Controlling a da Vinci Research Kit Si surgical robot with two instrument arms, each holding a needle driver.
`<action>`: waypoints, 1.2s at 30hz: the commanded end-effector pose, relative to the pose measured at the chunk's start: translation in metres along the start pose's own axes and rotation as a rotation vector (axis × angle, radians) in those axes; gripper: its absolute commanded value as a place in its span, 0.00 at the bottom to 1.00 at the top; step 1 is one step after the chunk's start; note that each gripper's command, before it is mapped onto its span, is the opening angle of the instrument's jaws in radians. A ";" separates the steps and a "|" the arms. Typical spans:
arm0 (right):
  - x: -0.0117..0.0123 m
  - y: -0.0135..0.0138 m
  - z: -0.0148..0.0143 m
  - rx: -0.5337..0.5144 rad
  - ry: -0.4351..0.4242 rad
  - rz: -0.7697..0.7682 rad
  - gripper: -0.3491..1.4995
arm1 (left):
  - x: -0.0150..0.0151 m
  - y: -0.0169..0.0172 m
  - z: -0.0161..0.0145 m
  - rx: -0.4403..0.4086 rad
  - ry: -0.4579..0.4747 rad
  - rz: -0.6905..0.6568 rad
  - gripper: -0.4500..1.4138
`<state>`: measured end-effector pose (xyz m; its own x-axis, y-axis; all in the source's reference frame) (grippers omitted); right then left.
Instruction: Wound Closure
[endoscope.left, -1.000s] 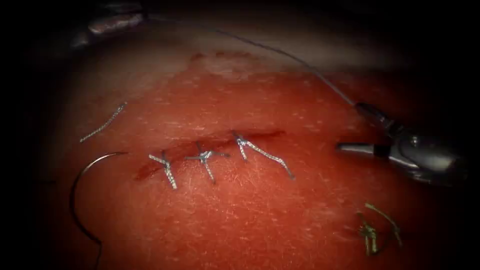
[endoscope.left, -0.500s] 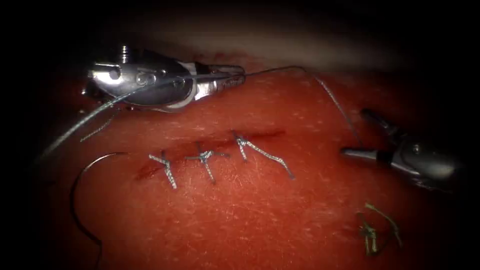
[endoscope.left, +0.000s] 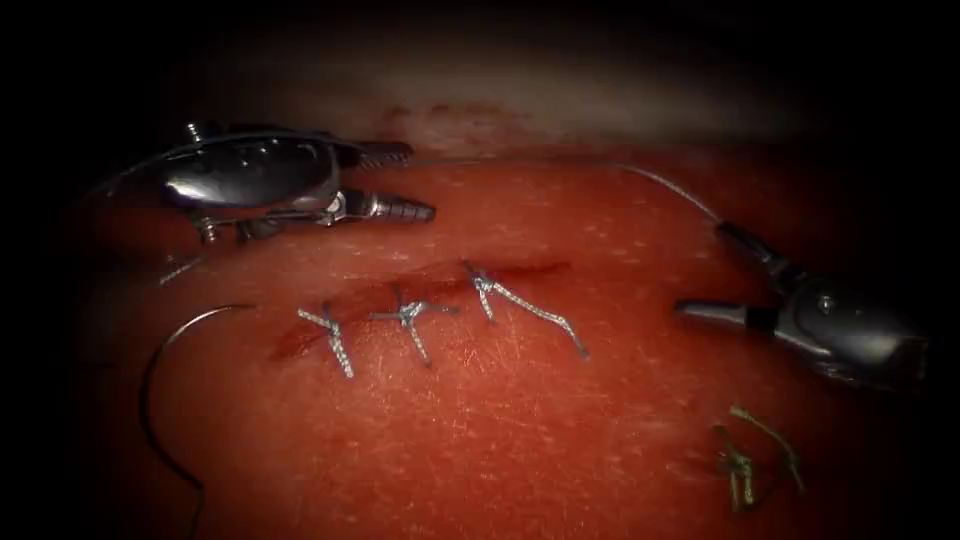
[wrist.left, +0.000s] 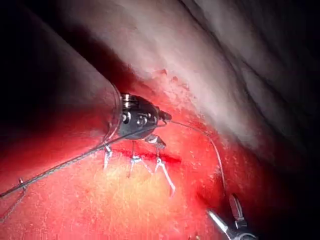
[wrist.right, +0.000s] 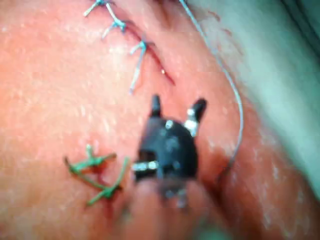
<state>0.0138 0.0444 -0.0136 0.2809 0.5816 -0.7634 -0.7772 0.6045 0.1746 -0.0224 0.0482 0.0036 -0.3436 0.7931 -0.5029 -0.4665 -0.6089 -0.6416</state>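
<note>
Both tools are gaping, holding nothing: left tool (endoscope.left: 415, 180) upper left, right tool (endoscope.left: 700, 270) at right, thread (endoscope.left: 665, 185) seemingly touching its upper jaw. Needle (endoscope.left: 150, 390) is lying loose lower left on the tissue (endoscope.left: 500, 440), left of the cut (endoscope.left: 420, 290).

My left tool (endoscope.left: 400, 180) has a shiny silver head, rounded like a little beetle, with small screws poking out (I can count a few) and two short ridged jaws. My right tool (endoscope.left: 715, 270) is grey metal too, with two slim dark-tipped jaws. From close up its head (wrist.right: 170, 145) looks black, with small silver pins.
</note>
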 end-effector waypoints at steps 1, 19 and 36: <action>-0.0006 -0.0006 0.0004 0.003 0.001 0.001 0.99 | -0.0008 0.0005 0.0008 -0.016 -0.008 -0.028 0.66; -0.0008 -0.0008 0.0004 -0.002 0.002 0.001 0.99 | -0.0020 -0.0003 -0.0043 -0.092 -0.002 -0.411 0.66; -0.0008 -0.0011 0.0005 0.000 0.002 0.002 0.99 | -0.0058 -0.0030 -0.0056 0.234 -0.490 0.156 0.64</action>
<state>0.0141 0.0441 -0.0135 0.2789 0.5807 -0.7648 -0.7798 0.6017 0.1726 -0.0143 0.0457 0.0046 -0.7387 0.6375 -0.2189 -0.5255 -0.7480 -0.4054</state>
